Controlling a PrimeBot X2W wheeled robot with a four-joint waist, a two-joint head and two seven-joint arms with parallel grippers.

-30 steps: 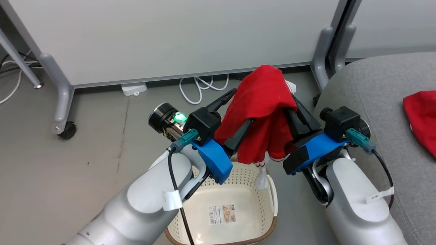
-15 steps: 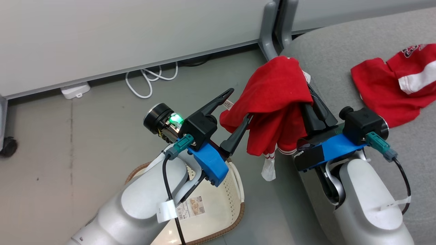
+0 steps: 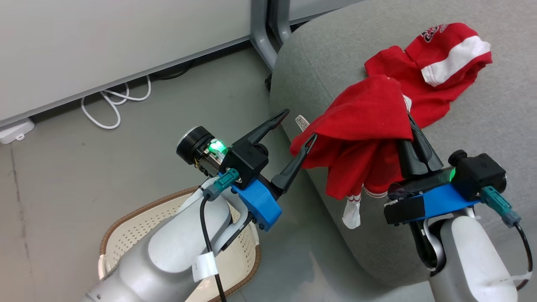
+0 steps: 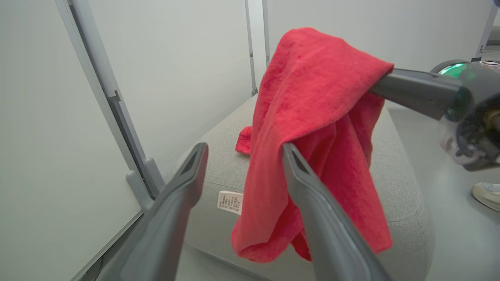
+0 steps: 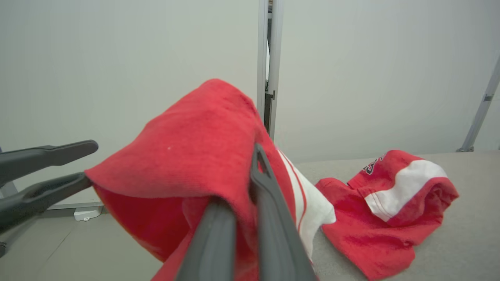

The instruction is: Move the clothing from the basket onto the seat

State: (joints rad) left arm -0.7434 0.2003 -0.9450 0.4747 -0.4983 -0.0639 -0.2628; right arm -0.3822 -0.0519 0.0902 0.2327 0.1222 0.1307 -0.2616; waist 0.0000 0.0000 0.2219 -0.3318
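My right gripper (image 3: 405,115) is shut on a red garment (image 3: 365,138) of the clothing, which hangs over the left edge of the grey seat (image 3: 327,54). The cloth covers its fingertips. My left gripper (image 3: 298,126) is open beside it, one finger tip touching the cloth's edge. In the left wrist view the garment (image 4: 312,117) drapes over my right gripper's fingers. In the right wrist view my fingers (image 5: 269,226) pinch the red cloth (image 5: 187,164). Another red and white garment (image 3: 436,71) lies on the seat. The basket (image 3: 126,235) sits at the lower left, partly hidden by my left arm.
A grey partition leg (image 3: 262,37) stands on the floor close to the seat's far corner. White cables (image 3: 113,107) and a white adapter (image 3: 14,126) lie along the wall's base. A shoe (image 4: 486,195) shows on the floor beyond the seat.
The head camera has swung right, so the basket has slid to the lower left and the seat fills more of the view. Both arms came with it, the garment now over the seat's edge.
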